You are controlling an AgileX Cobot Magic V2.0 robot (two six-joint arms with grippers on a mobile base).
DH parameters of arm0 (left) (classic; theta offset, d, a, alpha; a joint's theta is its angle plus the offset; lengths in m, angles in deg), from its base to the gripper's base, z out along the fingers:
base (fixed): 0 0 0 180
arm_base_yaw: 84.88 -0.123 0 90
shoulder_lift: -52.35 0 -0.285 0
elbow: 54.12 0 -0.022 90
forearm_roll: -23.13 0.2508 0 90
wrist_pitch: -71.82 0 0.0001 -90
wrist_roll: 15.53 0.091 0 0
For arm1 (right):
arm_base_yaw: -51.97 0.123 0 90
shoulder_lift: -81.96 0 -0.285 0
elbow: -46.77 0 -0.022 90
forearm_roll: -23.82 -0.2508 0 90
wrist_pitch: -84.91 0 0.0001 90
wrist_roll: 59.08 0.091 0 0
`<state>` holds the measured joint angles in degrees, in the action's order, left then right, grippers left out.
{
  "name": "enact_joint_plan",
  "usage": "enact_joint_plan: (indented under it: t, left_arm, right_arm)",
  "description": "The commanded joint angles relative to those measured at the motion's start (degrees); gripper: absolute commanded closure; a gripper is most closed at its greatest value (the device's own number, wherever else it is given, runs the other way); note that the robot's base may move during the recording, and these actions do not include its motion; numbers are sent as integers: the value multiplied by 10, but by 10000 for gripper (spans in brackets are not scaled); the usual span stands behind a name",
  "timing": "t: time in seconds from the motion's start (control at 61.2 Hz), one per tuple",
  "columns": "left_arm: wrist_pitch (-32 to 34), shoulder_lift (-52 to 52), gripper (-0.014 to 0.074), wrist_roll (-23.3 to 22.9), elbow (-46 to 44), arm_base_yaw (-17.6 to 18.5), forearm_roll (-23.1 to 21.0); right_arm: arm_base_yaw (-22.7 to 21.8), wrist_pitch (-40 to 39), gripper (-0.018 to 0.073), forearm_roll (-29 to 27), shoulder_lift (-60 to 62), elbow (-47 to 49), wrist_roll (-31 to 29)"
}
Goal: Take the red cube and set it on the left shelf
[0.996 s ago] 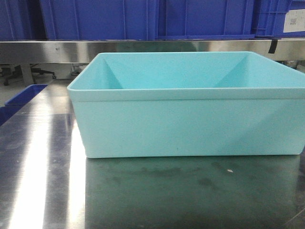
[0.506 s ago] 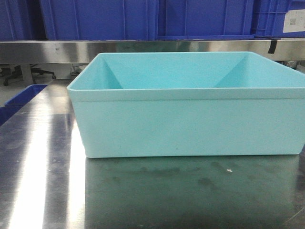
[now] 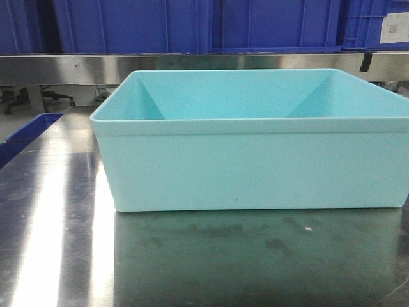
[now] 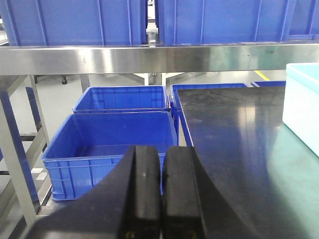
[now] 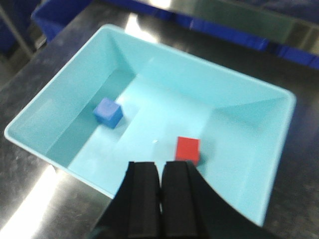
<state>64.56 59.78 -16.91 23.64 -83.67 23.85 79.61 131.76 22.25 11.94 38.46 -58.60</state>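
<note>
Right gripper (image 5: 160, 172): jaws pressed together, nothing between them, hanging above the near wall of the teal bin (image 5: 164, 59). Red cube (image 5: 188, 149) lies flat on the bin floor just beyond the jaw tips and a bit right of them, untouched. Blue cube (image 5: 108, 112) is also on the bin floor, further in and to the left, well apart from the red one. Left gripper (image 4: 162, 154): jaws closed tight too, empty, near the left edge of the bench (image 4: 234, 149), with the bin off to its right. In the front view the bin stands toward the bench's far edge and its near wall hides both cubes. Floor crates (image 4: 112, 137), blue and open, sit off the bench's left edge. Farthest back, a steel rail (image 4: 149, 59) runs across with upper crates (image 4: 75, 20) on it.
</note>
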Motion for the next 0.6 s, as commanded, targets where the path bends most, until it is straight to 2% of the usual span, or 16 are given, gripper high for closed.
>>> enact_joint_plan:
  t: [0.0,0.147,0.31,0.588]
  left_arm:
    - [50,-8,495,0,13,3,-4]
    - [50,-8,495,0,13,3,-4]
    - [50,-8,495,0,13,3,-4]
    - [50,-8,495,0,13,3,-4]
  right_arm:
    - [13,-27,325,-1,-45,41,-5]
    - [12,-16,160,-1,-121,70,-5]
    - [-10,16,46,-1,-187,92,6]
    - [-48,26,35,-1,-273,97,5]
